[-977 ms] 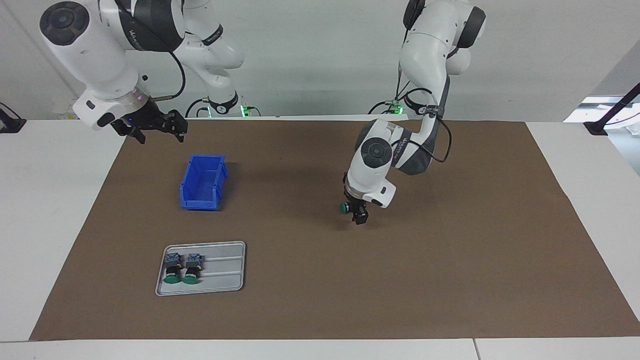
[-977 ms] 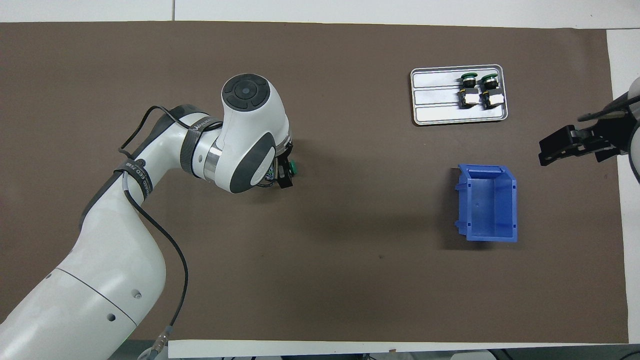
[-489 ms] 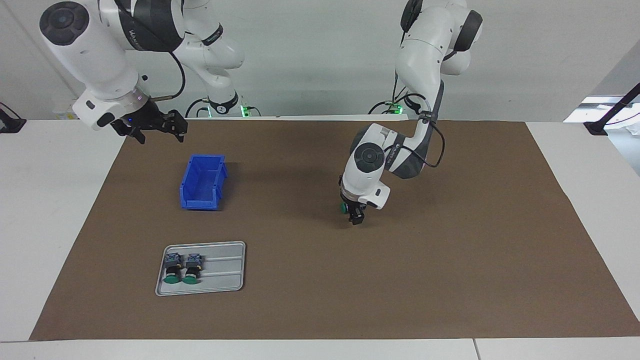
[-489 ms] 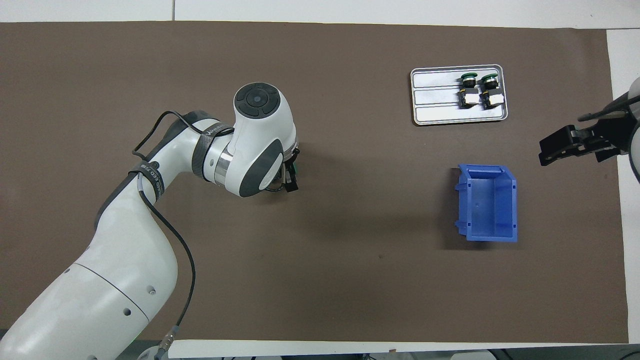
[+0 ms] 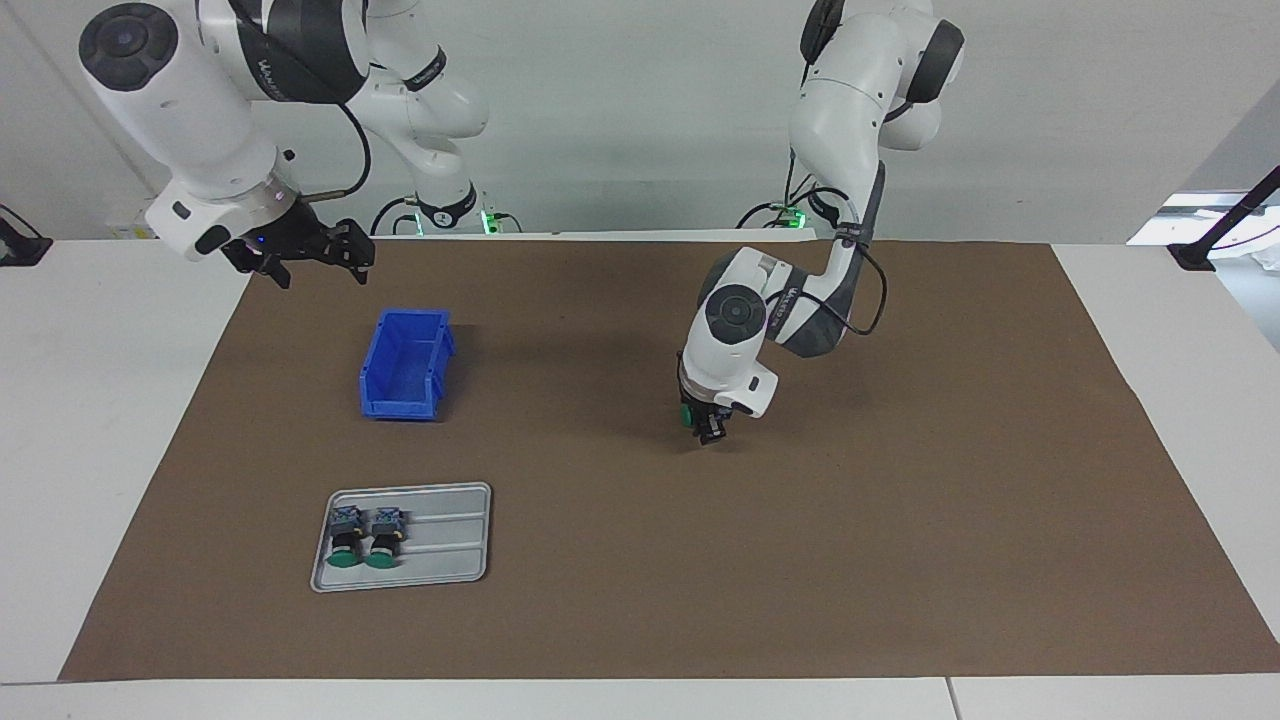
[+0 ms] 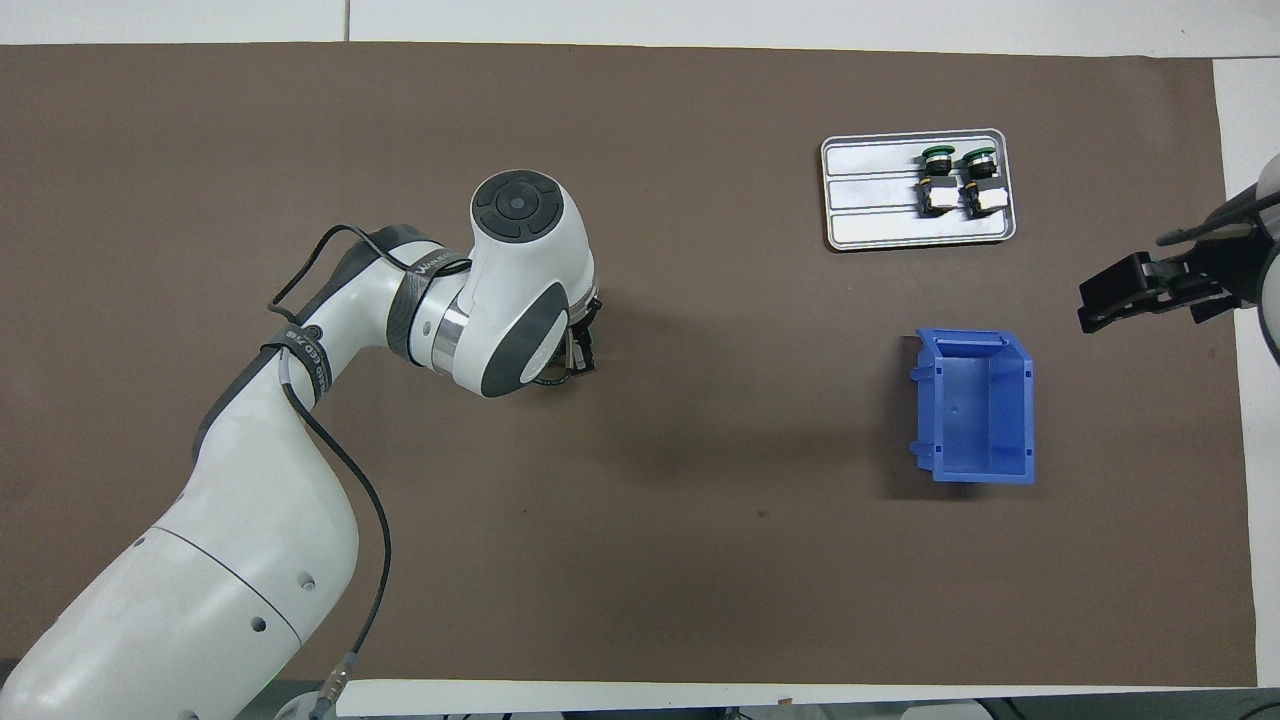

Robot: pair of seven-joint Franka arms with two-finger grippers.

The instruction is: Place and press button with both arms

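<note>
The button [image 5: 686, 412] shows only its green cap, low over the middle of the brown mat [image 5: 900, 520]. My left gripper [image 5: 705, 425] is down around it, and the cap pokes out on the side toward the right arm's end. In the overhead view the left wrist covers most of the left gripper [image 6: 588, 340] and the button. My right gripper [image 5: 310, 255] waits open in the air over the mat's edge beside the blue bin, holding nothing; the overhead view shows the right gripper [image 6: 1140, 290] too.
A blue bin [image 5: 405, 365] [image 6: 975, 405] stands toward the right arm's end. Farther from the robots lies a metal tray [image 5: 450, 540] [image 6: 870, 200] holding two green-capped switches [image 5: 347, 540] [image 5: 382, 538].
The left arm has shifted slightly toward the right arm's end and sunk lower over the button. The right arm has not moved.
</note>
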